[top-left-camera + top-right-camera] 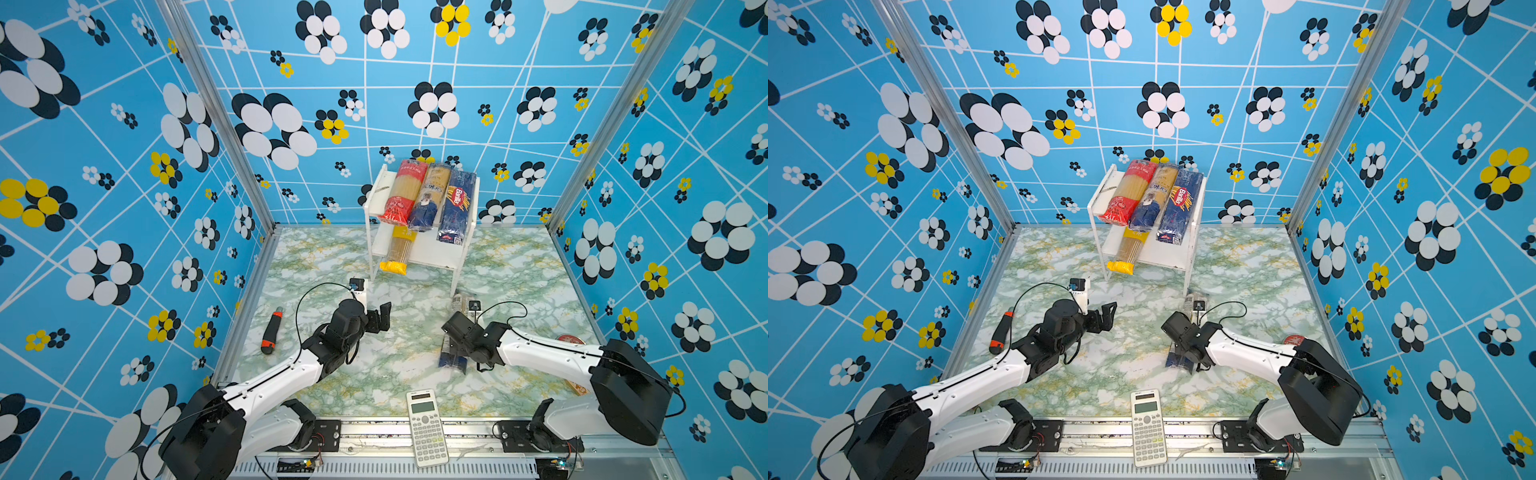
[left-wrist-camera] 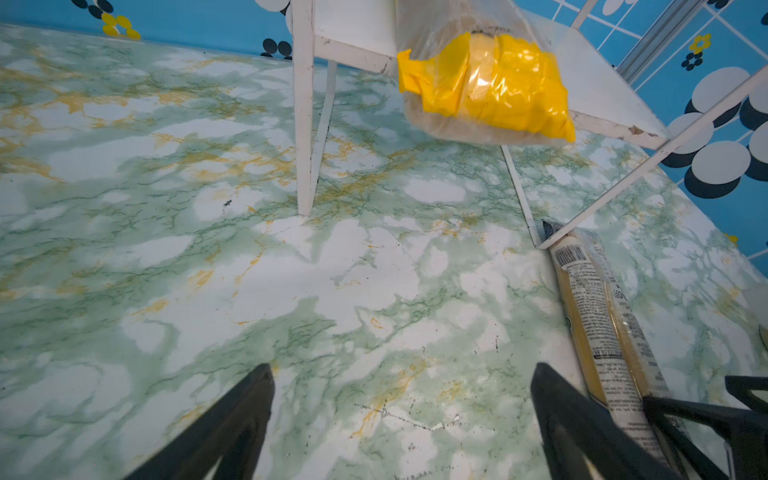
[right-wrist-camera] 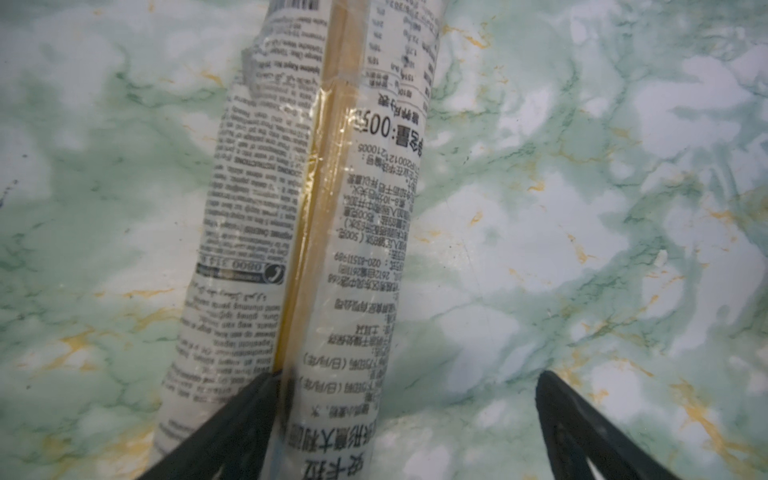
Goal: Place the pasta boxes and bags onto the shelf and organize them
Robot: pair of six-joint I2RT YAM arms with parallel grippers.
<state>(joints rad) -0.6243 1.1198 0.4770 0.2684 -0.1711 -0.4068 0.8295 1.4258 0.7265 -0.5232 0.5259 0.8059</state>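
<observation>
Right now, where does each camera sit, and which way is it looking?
Both top views: high over the front edge, looking down at the table, shelf, left arm and right arm.
Left wrist: on the left arm, facing the shelf's legs and yellow bag; open left gripper shows.
Right wrist: on the right arm, looking down at the navy-ended bag on the table; open right gripper shows.
Shared: both wrist views catch that bag.
</observation>
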